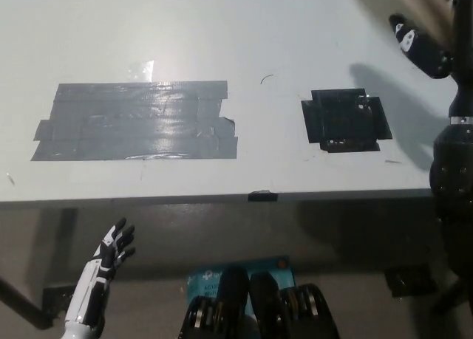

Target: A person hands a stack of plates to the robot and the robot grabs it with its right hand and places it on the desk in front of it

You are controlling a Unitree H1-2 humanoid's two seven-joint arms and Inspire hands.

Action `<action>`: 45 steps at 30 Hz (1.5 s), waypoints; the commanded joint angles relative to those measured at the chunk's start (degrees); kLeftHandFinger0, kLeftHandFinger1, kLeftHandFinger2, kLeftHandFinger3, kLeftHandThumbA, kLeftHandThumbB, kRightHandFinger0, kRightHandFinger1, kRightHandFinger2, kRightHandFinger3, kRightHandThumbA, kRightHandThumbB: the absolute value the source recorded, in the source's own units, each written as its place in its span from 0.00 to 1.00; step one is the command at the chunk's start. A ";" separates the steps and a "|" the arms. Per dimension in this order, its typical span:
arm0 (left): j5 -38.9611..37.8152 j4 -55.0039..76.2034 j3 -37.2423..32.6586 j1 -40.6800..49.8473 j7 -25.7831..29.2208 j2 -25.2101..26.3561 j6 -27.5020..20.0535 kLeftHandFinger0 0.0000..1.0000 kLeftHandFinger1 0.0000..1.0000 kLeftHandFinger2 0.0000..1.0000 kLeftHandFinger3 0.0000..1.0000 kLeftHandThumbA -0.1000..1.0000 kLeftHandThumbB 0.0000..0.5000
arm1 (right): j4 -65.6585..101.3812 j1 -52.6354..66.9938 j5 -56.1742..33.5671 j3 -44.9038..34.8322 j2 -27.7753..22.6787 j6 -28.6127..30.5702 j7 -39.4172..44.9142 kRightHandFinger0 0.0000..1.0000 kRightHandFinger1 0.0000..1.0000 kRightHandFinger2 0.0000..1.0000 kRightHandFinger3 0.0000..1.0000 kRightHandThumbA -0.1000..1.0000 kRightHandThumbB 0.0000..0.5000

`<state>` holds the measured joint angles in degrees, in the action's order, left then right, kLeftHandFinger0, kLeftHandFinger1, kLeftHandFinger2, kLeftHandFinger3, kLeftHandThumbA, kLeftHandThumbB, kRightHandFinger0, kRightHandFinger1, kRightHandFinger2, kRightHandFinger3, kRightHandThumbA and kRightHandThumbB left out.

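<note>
You've got the black right hand [423, 45] up by the desk's far right corner gripping the blurry tan plate stack [420, 10], presumably lifted clear before setting down, while the white left hand [111, 252] idles open below the near edge.
</note>
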<state>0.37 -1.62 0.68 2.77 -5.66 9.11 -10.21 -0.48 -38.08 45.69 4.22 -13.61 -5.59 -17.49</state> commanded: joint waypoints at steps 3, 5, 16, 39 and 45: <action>-0.98 1.88 -0.18 -0.14 -1.12 0.77 0.03 0.98 1.00 1.00 1.00 0.99 0.30 | -9.71 -2.07 5.09 5.54 -2.08 4.21 -3.56 0.00 0.00 0.10 0.25 0.83 0.00; -0.72 1.94 -0.27 -0.30 -1.12 0.84 0.02 0.97 1.00 1.00 1.00 1.00 0.31 | -15.52 -3.04 6.18 7.69 -2.26 5.35 -6.02 0.00 0.00 0.01 0.19 0.77 0.01; -0.20 1.84 -0.42 -0.84 -1.02 0.97 0.19 0.96 1.00 1.00 1.00 1.00 0.32 | -44.31 -14.11 15.49 23.06 -4.67 9.22 -20.53 0.00 0.00 0.16 0.06 0.90 0.00; 0.06 1.94 -0.35 -2.27 -1.42 1.77 1.38 0.92 1.00 1.00 1.00 1.00 0.33 | 2.08 -14.69 -38.75 25.58 -20.47 -16.66 62.11 1.00 1.00 1.00 1.00 0.78 1.00; -0.54 2.08 -0.39 -2.98 -1.88 1.91 1.82 0.91 1.00 1.00 1.00 1.00 0.31 | 11.35 -15.52 -54.22 22.78 -25.54 -21.34 64.80 1.00 1.00 1.00 1.00 0.68 1.00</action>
<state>0.43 -1.66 0.54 2.40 -5.87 9.30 -9.14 -34.52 -43.59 46.75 30.40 -19.60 -2.25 -10.18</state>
